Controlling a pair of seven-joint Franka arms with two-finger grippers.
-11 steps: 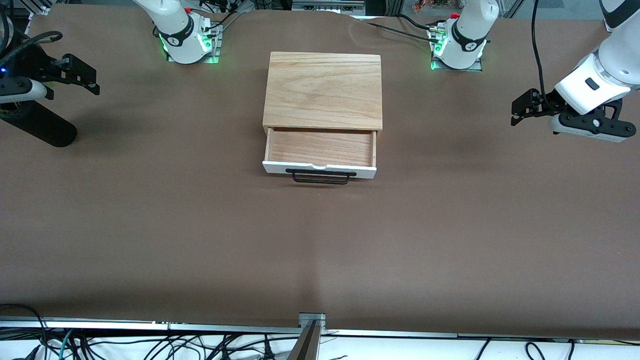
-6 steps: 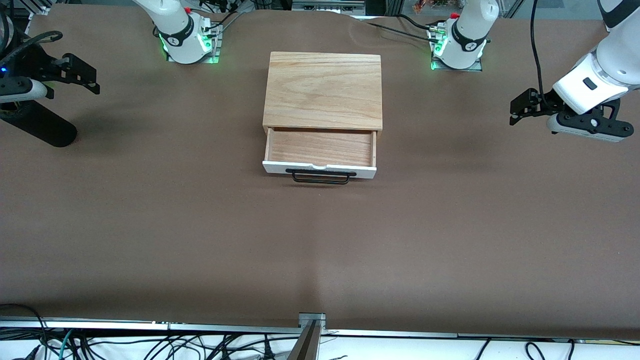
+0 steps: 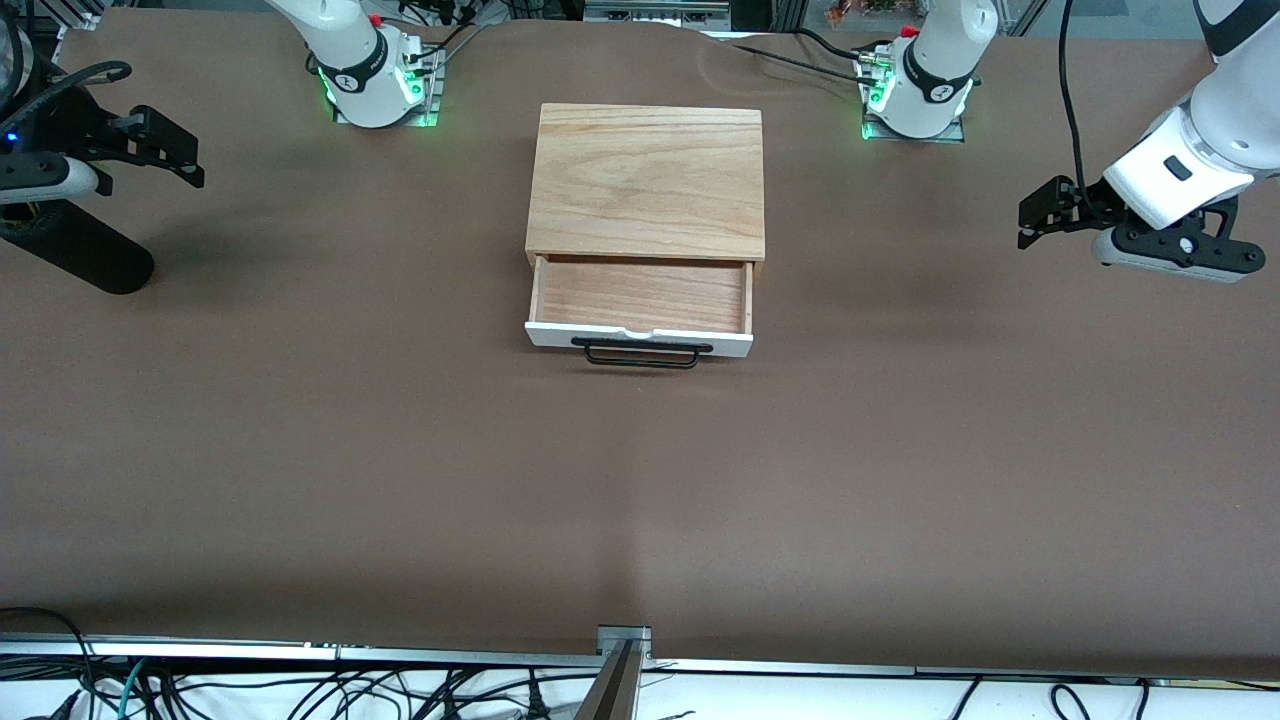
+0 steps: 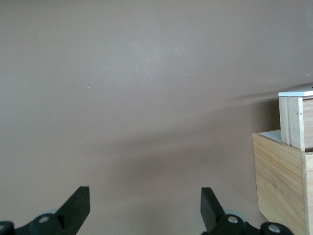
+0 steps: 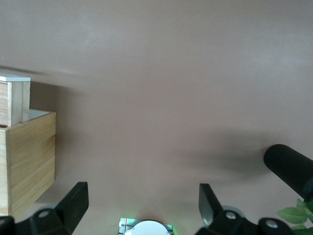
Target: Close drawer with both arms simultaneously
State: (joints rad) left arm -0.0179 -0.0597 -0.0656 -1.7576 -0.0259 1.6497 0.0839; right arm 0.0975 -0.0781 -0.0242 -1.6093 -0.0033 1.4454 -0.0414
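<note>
The drawer (image 3: 640,296) stands pulled out of the light oak box (image 3: 646,180) at the table's middle, its white front panel (image 3: 640,341) and black wire handle (image 3: 641,355) facing the front camera. My left gripper (image 3: 1030,215) hovers open and empty over the table at the left arm's end, well apart from the box; in the left wrist view (image 4: 145,208) the box (image 4: 286,176) and drawer side (image 4: 296,120) show. My right gripper (image 3: 180,155) hovers open and empty over the right arm's end; in the right wrist view (image 5: 143,205) the box (image 5: 27,159) shows.
A black cylinder (image 3: 75,255) stands on the table under my right gripper, also seen in the right wrist view (image 5: 289,171). The two arm bases (image 3: 375,75) (image 3: 915,90) stand beside the box's far corners. The brown table (image 3: 640,500) spreads wide in front of the drawer.
My left gripper has barely moved. My right gripper has shifted very slightly. The drawer has not moved.
</note>
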